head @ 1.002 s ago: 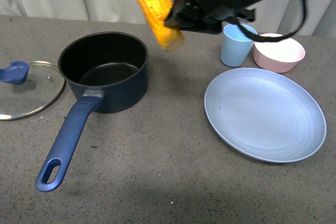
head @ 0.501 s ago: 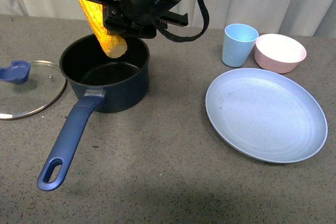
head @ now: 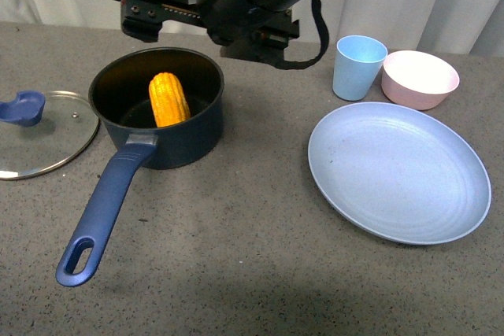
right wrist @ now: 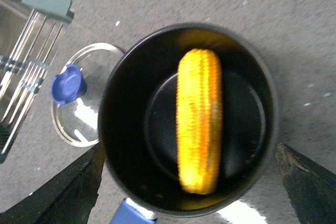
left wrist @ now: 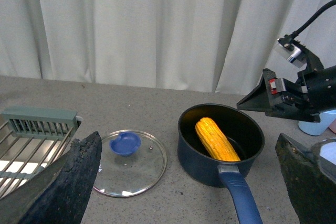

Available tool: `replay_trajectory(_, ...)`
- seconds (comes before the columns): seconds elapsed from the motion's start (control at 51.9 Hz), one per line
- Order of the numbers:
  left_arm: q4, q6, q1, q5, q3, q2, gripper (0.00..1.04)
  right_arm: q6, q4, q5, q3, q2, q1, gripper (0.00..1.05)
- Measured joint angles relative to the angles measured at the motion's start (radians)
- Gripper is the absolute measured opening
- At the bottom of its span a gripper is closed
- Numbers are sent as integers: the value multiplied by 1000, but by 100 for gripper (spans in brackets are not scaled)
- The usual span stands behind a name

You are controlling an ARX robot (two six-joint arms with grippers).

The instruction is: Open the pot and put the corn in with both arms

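Note:
The dark blue pot (head: 191, 138) stands uncovered left of centre, its long handle (head: 106, 202) pointing toward the table's front edge. Inside it the yellow corn (head: 169, 99) lies leaning against the wall; the wrist views show the same corn (right wrist: 199, 121) (left wrist: 216, 140) free of any grip. My right gripper (head: 206, 25) hovers above the pot's far rim, open, and its dark fingers (right wrist: 79, 182) frame the pot (right wrist: 126, 182) from above. My left gripper (left wrist: 189, 179) is open and empty, well back from the pot (left wrist: 197, 163), and is out of the front view.
The glass lid (head: 47, 147) with a blue knob (head: 22, 108) lies flat left of the pot. A large blue plate (head: 398, 171), a light blue cup (head: 358, 67) and a pink bowl (head: 420, 78) sit to the right. A metal dish rack (left wrist: 31, 135) stands left of the lid.
My right gripper carried the corn leftward to above the pot, then opened. The corn dropped and now rests inside the pot.

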Motion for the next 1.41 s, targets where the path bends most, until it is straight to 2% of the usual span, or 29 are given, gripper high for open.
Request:
replay_trajectory(0.077,0,0,0,0,0,0,98,-32,60,68,-70,-56,-10,95)
replay_trajectory(0.135,0,0,0,0,0,0,98,-84,153,155,-182,-151,-30,95)
replay_trajectory(0.328,0,0,0,0,0,0,98,-182,340,256,-469,-368,-98,95)
replay_trajectory(0.598,0,0,0,0,0,0,98,-273,410,333,-843,-663,-231,95)
replay_trajectory(0.829,0,0,0,0,0,0,98,-282,387,306,-1035,-893,-325,95)
replay_trajectory(0.867,0,0,0,0,0,0,98,-300,486,346,-1078,-893,-328,91)
replay_trajectory(0.906,0,0,0,0,0,0,98,-324,663,386,-1140,-887,-337,84)
replay_trajectory(0.964,0,0,0,1,0,-2,98,-342,837,386,-1206,-883,-352,75)
replay_trajectory(1.099,-1,0,0,0,0,0,98,-364,1022,359,-1288,-936,-392,54)
replay_trajectory(1.195,-1,0,0,0,0,-2,98,-371,1026,335,-1337,-972,-414,39)
replay_trajectory(1.407,-1,0,0,0,0,-2,98,-374,925,293,-1398,-1120,-457,6)
